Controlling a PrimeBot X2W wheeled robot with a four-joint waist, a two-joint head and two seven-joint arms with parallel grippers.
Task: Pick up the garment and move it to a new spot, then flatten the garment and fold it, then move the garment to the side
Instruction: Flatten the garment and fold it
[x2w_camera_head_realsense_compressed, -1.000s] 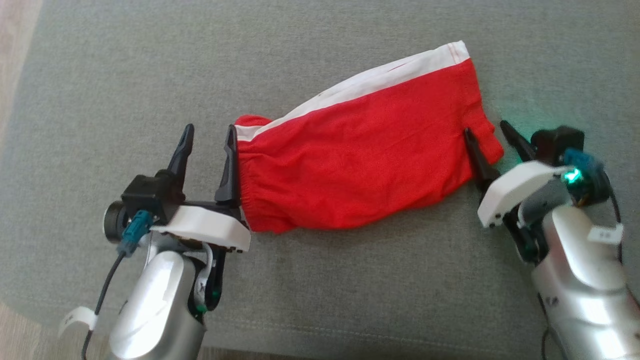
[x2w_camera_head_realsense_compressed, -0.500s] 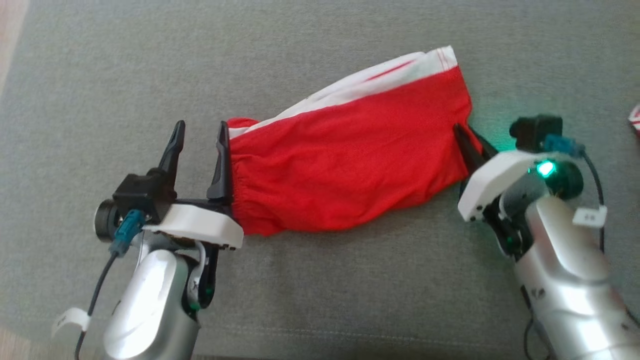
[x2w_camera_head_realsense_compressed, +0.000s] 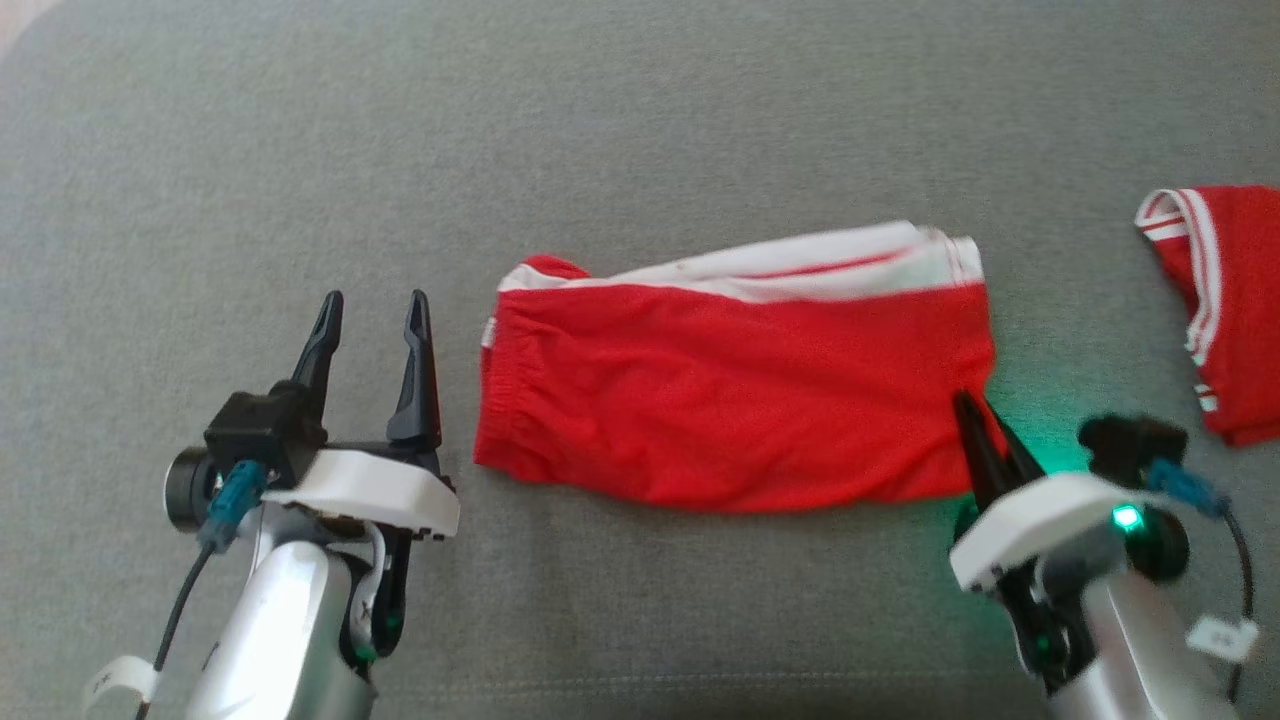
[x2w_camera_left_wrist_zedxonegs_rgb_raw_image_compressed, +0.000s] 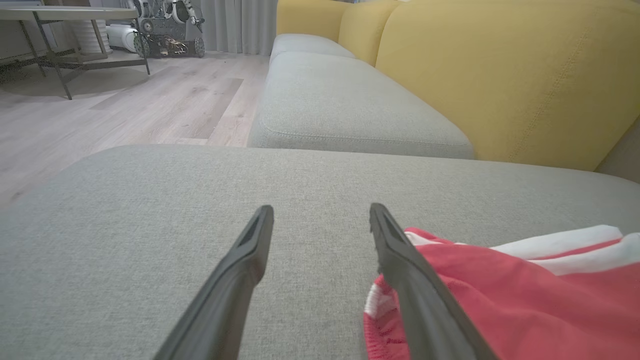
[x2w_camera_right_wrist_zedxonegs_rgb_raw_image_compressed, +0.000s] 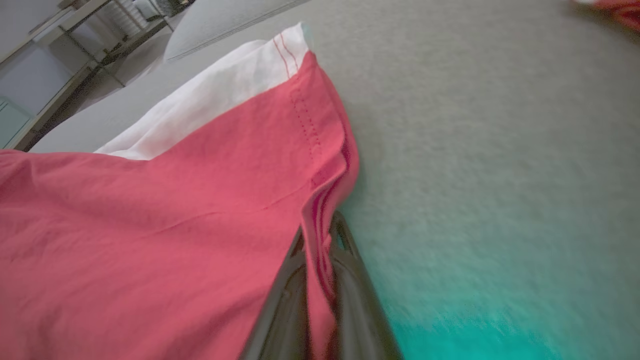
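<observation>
The garment (x2w_camera_head_realsense_compressed: 730, 400) is a pair of red shorts with a white side stripe, folded lengthwise and lying across the grey cushion (x2w_camera_head_realsense_compressed: 640, 130). My right gripper (x2w_camera_head_realsense_compressed: 978, 415) is shut on the garment's lower right hem corner; the right wrist view shows the red cloth (x2w_camera_right_wrist_zedxonegs_rgb_raw_image_compressed: 150, 215) pinched between the two dark fingers (x2w_camera_right_wrist_zedxonegs_rgb_raw_image_compressed: 350, 285). My left gripper (x2w_camera_head_realsense_compressed: 372, 305) stands open just left of the waistband, apart from it. In the left wrist view its fingers (x2w_camera_left_wrist_zedxonegs_rgb_raw_image_compressed: 240, 270) are spread over bare cushion, with the waistband (x2w_camera_left_wrist_zedxonegs_rgb_raw_image_compressed: 480, 295) beside the right finger.
A second red garment with white trim (x2w_camera_head_realsense_compressed: 1225, 300) lies at the right edge of the cushion. A yellow sofa back (x2w_camera_left_wrist_zedxonegs_rgb_raw_image_compressed: 500, 75) rises behind another grey cushion (x2w_camera_left_wrist_zedxonegs_rgb_raw_image_compressed: 345, 110). Wooden floor (x2w_camera_left_wrist_zedxonegs_rgb_raw_image_compressed: 125, 110) and a metal-legged table (x2w_camera_left_wrist_zedxonegs_rgb_raw_image_compressed: 60, 30) lie beyond the cushion's left edge.
My right gripper has shut on the hem corner and drawn the garment toward the near right, so it lies straighter. The head camera has shifted, bringing the second garment into view. The left gripper stays open.
</observation>
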